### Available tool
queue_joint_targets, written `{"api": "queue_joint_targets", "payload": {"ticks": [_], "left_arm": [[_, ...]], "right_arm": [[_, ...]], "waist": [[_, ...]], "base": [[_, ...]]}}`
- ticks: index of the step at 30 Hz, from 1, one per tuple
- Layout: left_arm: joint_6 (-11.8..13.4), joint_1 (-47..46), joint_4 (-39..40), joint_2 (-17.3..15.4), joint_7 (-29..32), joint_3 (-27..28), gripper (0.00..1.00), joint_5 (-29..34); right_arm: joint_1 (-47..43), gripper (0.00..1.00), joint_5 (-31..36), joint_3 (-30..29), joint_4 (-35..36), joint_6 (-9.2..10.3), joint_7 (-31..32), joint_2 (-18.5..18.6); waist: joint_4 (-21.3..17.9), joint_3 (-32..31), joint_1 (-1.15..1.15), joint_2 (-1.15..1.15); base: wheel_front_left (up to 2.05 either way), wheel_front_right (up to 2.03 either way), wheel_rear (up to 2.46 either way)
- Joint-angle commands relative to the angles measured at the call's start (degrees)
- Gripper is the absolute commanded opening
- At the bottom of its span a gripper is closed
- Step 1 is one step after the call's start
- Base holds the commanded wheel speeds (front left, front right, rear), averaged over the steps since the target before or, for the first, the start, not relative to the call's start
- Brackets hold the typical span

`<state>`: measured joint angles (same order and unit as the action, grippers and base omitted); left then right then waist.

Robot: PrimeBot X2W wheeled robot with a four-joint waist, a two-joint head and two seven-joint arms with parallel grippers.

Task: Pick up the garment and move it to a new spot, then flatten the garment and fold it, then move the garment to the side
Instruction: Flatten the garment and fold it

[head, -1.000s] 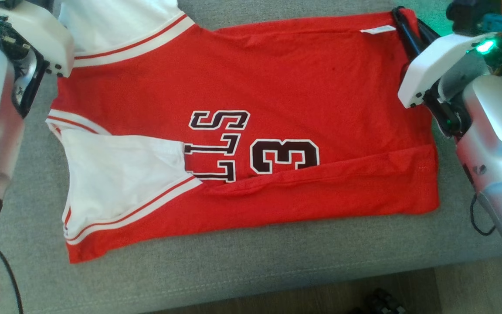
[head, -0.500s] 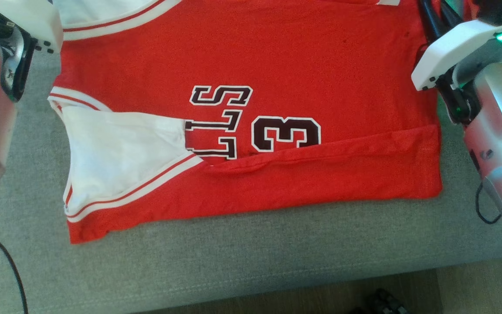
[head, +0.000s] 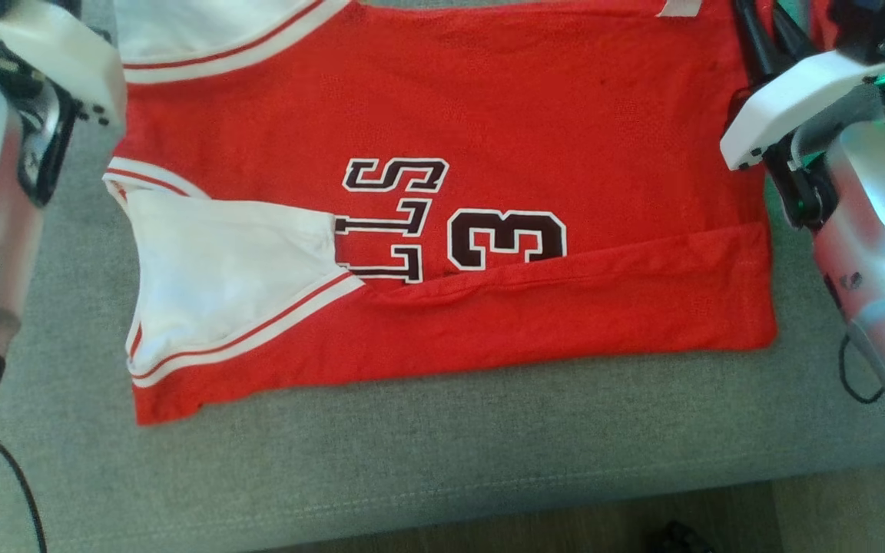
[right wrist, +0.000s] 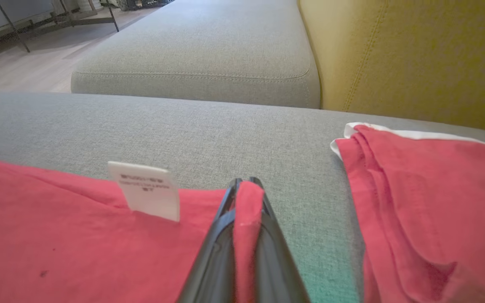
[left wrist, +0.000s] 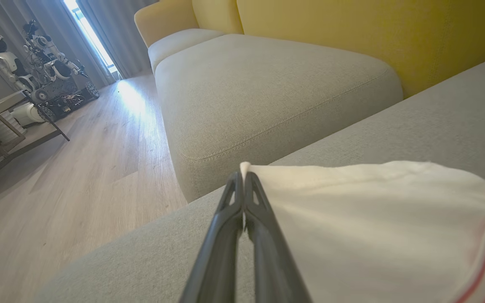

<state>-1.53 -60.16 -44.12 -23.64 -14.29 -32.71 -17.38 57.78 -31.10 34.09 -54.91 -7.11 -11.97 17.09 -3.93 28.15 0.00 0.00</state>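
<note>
The jersey (head: pixel 535 115) lies spread across the grey cushion (head: pixel 412 461), red side up, its white shoulder panels toward the robot's left and its hem toward the right. The near long edge is folded (head: pixel 565 307) up onto the front, covering the lower part of the dark "3" and the letters beside it (the print reads sideways from the head view). The left fingers (left wrist: pixel 230 210) are pressed tight together, and a corner of the white fabric is pinched at their tips, just above the cushion at the jersey's far left. The right fingers (right wrist: pixel 229 198) are closed as well, with a strip of red cloth from the far hem corner caught between them, just beside the white label (right wrist: pixel 145 189). Near that corner but apart from it, a second red garment (right wrist: pixel 427 202) with a white edge rests on the same cushion, before the yellow sofa back (right wrist: pixel 415 54).
</note>
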Motion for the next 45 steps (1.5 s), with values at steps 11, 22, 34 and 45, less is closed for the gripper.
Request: {"api": "queue_joint_targets", "payload": {"ticks": [11, 22, 34, 45], "left_arm": [[0.5, 5.02, 7.27, -5.23, -0.7, 1.53, 0.0, -0.03], [-0.8, 13.44, 12.97, -7.78, 0.08, -1.66, 0.0, 0.38], [0.46, 22.72, 20.38, -11.61, 4.06, -4.0, 0.0, -0.11], [-2.2, 29.68, 26.5, -14.54, 10.28, -8.24, 0.0, -1.34]], "right_arm": [[-5.21, 0.0, -1.97, 1.78, 1.88, -0.37, -2.46, 2.73], [-10.82, 0.0, -5.88, 3.82, 5.14, -0.37, -2.33, 5.83], [-17.19, 0.0, -11.28, 9.86, 11.29, -0.37, 5.67, 10.38], [-20.54, 0.0, -15.14, 13.26, 16.55, -0.37, 14.04, 15.81]], "waist": [[1.56, -3.71, 0.0, 0.0], [2.97, -9.68, 0.0, 0.0], [3.57, -14.92, 0.0, 0.0], [4.03, -16.4, 0.0, 0.0]], "base": [[0.0, 0.0, 0.0], [0.0, 0.0, 0.0], [0.0, 0.0, 0.0], [0.0, 0.0, 0.0]]}}
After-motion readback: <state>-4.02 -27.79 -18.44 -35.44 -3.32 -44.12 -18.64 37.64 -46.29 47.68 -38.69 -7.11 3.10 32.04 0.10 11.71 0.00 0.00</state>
